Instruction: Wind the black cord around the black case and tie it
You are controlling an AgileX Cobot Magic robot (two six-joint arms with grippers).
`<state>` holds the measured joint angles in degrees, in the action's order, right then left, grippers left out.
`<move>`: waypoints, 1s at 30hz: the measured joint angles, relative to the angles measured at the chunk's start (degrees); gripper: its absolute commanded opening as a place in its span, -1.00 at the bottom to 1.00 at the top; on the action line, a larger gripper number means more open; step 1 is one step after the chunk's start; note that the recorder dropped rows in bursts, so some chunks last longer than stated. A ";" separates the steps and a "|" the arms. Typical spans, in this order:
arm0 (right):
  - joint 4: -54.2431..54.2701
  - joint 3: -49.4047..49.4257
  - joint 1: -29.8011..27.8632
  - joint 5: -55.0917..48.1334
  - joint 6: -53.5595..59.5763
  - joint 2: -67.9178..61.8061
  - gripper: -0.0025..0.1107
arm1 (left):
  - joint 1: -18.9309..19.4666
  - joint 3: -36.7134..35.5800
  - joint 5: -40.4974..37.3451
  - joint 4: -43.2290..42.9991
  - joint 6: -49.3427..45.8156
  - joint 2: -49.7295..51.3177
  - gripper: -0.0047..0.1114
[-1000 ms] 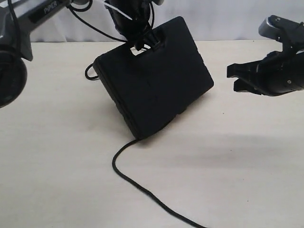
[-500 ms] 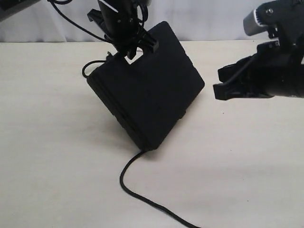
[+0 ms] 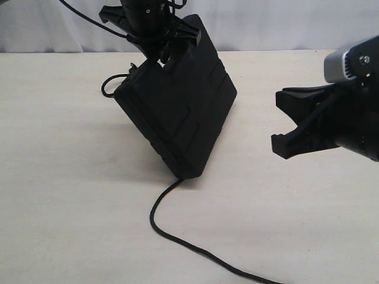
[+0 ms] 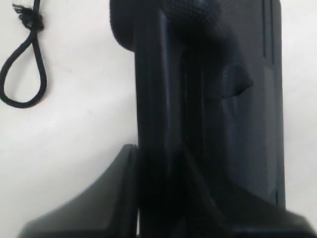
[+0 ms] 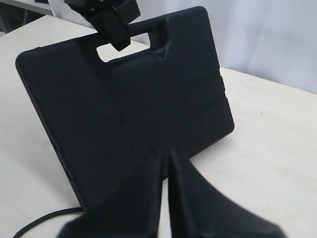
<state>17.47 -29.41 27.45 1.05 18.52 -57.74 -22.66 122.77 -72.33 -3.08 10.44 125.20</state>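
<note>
The black case (image 3: 177, 118) stands tilted on its lower edge on the table. My left gripper (image 3: 159, 44) is shut on its handle at the top; in the left wrist view the case (image 4: 223, 99) fills the space between the fingers of the left gripper (image 4: 157, 151). The black cord (image 3: 177, 236) runs from under the case's low corner toward the front right. Its knotted loop end (image 4: 25, 74) lies behind the case, seen as a loop (image 3: 109, 87). My right gripper (image 3: 283, 121) hovers right of the case, shut and empty. The right wrist view shows the right gripper (image 5: 166, 153) facing the case (image 5: 148, 99).
The beige table (image 3: 71, 195) spreads out around the case. A white curtain (image 3: 284, 23) hangs behind it. The left arm's smooth cable (image 3: 89, 21) arcs above the back edge. A bit of cord (image 5: 39, 218) shows beneath the case in the right wrist view.
The left gripper has swung the case more upright and turned it, its handle shifting left. The right gripper has come higher and nearer. The cord's bend on the table shifted slightly.
</note>
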 measured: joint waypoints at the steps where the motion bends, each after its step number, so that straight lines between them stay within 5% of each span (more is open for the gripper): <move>1: 0.00 0.00 0.00 0.00 0.00 0.00 -0.88 | 0.00 0.00 0.00 0.17 0.93 0.00 -0.92; 8: 0.00 0.00 0.00 1.19 0.00 0.00 -0.72 | 0.00 0.00 -0.23 1.57 4.91 0.00 -0.92; 19: 0.00 0.00 0.00 0.72 0.00 0.00 0.60 | 0.00 0.00 0.08 5.33 6.40 -0.13 -0.92; 27: 0.00 0.00 0.00 -0.46 0.00 0.00 0.67 | 0.00 0.00 0.08 6.12 8.30 -0.23 -0.92; 30: 0.00 -1.49 0.00 -3.50 0.50 0.00 0.52 | 0.00 0.00 -0.03 6.25 10.26 -0.23 -0.92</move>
<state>17.47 -30.89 27.45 -2.45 19.02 -57.74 -22.66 122.77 -72.36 3.17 20.70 124.97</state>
